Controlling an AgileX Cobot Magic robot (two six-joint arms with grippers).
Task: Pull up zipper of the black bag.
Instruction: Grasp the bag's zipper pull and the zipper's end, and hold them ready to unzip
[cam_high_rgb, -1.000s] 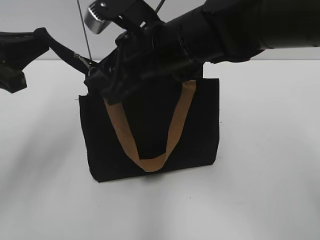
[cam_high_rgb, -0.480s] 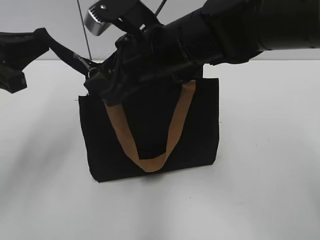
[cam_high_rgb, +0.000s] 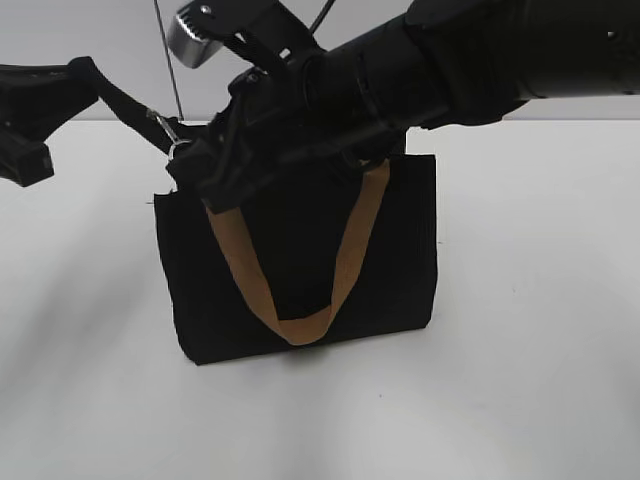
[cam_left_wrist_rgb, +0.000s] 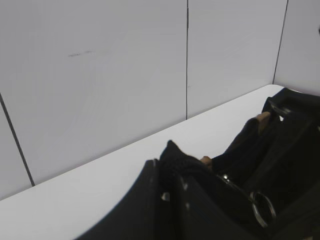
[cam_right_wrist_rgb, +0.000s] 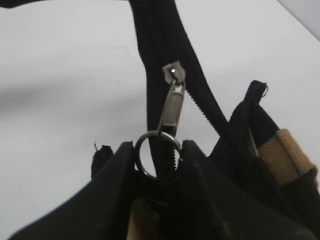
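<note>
The black bag (cam_high_rgb: 395, 260) stands upright on the white table, its tan handle (cam_high_rgb: 300, 325) hanging down the front. My left gripper (cam_high_rgb: 85, 72) is shut on the end of the black zip tail (cam_high_rgb: 125, 100), which is stretched up and to the left from the bag's top left corner. My right gripper (cam_high_rgb: 195, 160) reaches across to that corner. In the right wrist view its jaws (cam_right_wrist_rgb: 157, 160) are closing on the ring of the silver zipper pull (cam_right_wrist_rgb: 172, 107). The left wrist view shows the left jaws (cam_left_wrist_rgb: 170, 165) pinching the tail's tip, with the ring (cam_left_wrist_rgb: 263, 210) beyond.
The white table (cam_high_rgb: 520, 380) stretches all around the bag. A grey panelled wall (cam_left_wrist_rgb: 100, 75) stands behind the table. The right arm's thick black body (cam_high_rgb: 450, 60) hangs over the bag's top and hides its zip line.
My right gripper has edged slightly down with the ring. The bag's top left corner has shifted a little left. The left gripper has not moved.
</note>
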